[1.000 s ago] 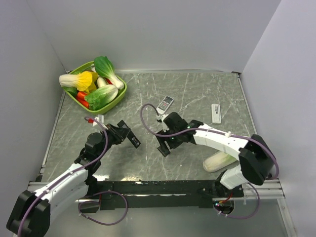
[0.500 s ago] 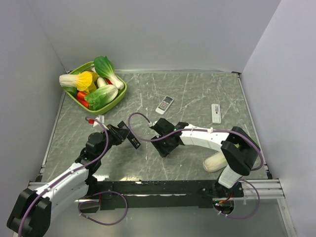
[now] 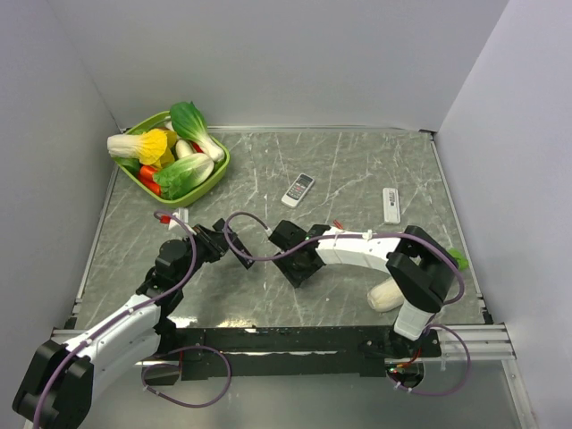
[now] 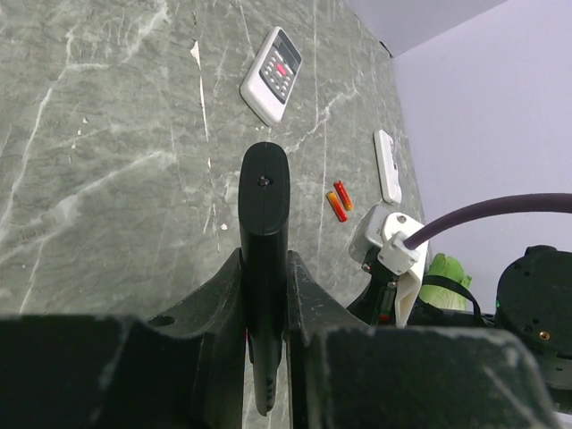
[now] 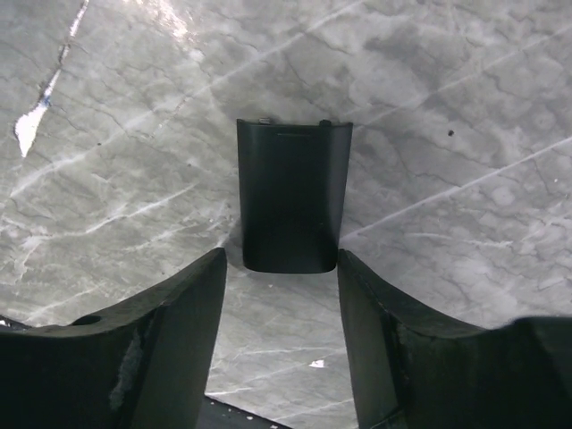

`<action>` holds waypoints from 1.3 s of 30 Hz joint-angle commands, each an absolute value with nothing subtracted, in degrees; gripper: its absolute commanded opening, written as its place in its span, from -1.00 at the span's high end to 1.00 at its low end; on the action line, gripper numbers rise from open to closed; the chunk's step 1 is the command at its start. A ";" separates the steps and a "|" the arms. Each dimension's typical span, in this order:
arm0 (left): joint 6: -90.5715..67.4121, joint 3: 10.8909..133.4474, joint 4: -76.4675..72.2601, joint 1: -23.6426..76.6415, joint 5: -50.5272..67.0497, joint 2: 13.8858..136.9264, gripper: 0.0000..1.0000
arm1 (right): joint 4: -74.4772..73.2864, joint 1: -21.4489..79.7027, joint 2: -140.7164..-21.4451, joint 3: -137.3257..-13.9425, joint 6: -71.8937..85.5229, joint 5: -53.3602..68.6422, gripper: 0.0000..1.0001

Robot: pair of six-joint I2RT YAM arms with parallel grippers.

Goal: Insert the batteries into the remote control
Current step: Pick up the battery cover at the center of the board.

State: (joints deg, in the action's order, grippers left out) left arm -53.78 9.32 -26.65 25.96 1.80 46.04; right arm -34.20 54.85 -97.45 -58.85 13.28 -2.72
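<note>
My left gripper [image 3: 231, 247] is shut on a black remote control [image 4: 264, 210], held edge-on above the table in the left wrist view [image 4: 264, 268]. My right gripper [image 3: 300, 265] is open and low over the table. A black battery cover [image 5: 288, 197] lies flat just beyond its fingertips [image 5: 281, 268]. Two orange-red batteries [image 4: 340, 201] lie side by side on the table beyond the right arm; they show as a small red spot in the top view [image 3: 337, 223]. No dark batteries show.
A white remote [image 3: 298, 187] lies at mid-table and a narrow white remote [image 3: 391, 205] to the right. A green basket [image 3: 217, 172] of toy vegetables stands back left. A pale toy vegetable [image 3: 386, 295] lies by the right arm's base.
The right arm's wrist and forearm have swung left, closer to the left gripper, with its fingers coming down low over nearly the same spot. The left gripper still holds the black remote.
</note>
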 commanded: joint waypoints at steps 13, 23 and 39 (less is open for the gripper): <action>-55.99 8.53 -31.02 25.58 3.34 46.23 0.96 | -36.21 56.25 -101.25 -61.61 15.82 -6.95 -0.06; -56.95 8.09 -32.08 25.40 4.04 46.85 0.97 | -35.86 56.25 -102.92 -61.61 17.23 -5.71 0.09; -62.22 3.61 -41.56 24.52 5.62 49.04 0.97 | -28.93 56.16 -87.99 -56.43 13.36 -6.50 0.66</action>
State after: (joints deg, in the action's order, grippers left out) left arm -59.72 4.67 -33.50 24.99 3.73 48.07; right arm -33.45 56.01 -96.71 -58.00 15.07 -5.21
